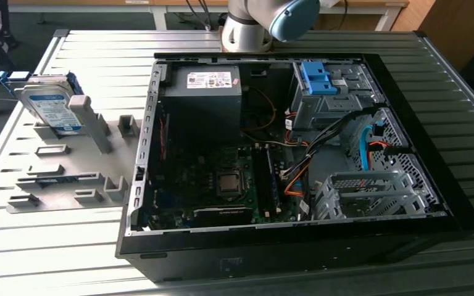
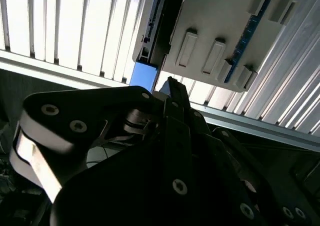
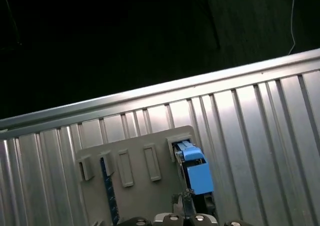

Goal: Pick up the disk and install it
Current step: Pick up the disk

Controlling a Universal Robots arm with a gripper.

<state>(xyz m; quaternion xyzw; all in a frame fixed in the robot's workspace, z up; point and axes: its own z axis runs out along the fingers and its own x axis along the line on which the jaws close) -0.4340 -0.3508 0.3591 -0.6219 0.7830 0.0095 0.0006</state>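
My gripper (image 3: 187, 205), shut and holding nothing, hangs just short of the disk (image 3: 196, 171) standing on edge in the grey rack (image 3: 137, 196) ahead of it, where I judge an off-centre approach could jam or tip it in its slot.

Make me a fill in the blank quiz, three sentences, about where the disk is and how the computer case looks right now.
1. The disk has a plastic frame coloured ____.
2. In the exterior view, the disk stands on the grey holder plate, to the ____ of the computer case.
3. The computer case lies with its side ____, so its motherboard shows.
Missing words: blue; left; open.
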